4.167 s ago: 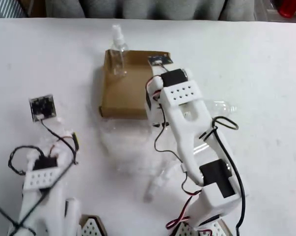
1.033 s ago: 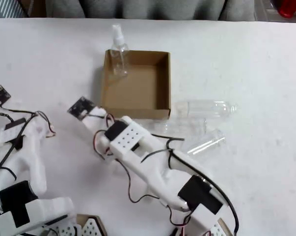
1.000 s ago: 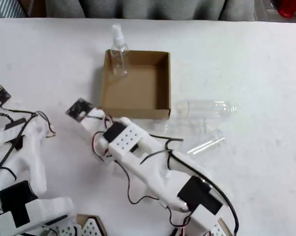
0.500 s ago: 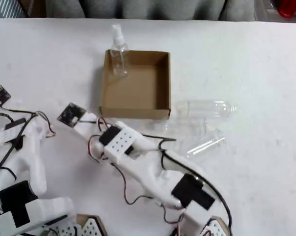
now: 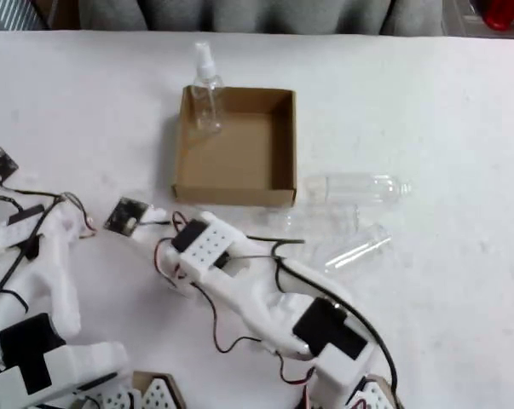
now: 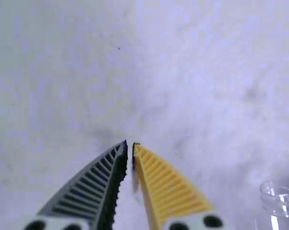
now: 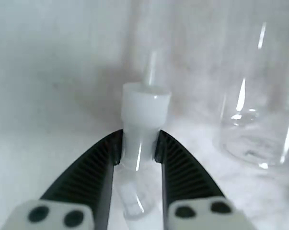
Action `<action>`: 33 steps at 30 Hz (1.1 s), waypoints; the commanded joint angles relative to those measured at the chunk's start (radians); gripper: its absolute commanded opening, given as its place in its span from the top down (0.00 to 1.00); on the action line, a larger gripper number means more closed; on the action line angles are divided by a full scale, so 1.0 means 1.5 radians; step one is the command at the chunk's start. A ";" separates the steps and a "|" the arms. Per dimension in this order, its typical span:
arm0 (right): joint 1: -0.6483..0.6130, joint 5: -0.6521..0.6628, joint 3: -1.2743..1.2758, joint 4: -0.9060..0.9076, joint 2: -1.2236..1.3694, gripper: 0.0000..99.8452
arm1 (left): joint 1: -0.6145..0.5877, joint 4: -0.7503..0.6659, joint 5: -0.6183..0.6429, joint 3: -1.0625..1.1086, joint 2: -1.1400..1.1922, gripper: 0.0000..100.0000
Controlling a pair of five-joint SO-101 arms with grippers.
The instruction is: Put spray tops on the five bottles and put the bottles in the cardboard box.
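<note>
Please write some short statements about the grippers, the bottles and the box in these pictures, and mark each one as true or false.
1. The right gripper is shut on a spray top. True.
2. The left gripper holds a bottle. False: it is shut on nothing.
3. Five bottles stand in the cardboard box. False: just one capped bottle stands in it.
4. Beside the box, uncapped bottles lie on the table. True.
</note>
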 commanded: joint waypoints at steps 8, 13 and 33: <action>0.095 0.012 -0.005 0.224 -0.214 0.98 | -0.003 0.002 0.005 -0.039 0.001 0.98; 0.211 0.013 -0.005 0.316 -0.300 0.98 | -0.002 0.002 0.005 -0.039 0.001 0.98; 0.939 0.621 0.051 0.457 -0.370 0.98 | -0.001 0.002 0.004 -0.039 0.001 0.98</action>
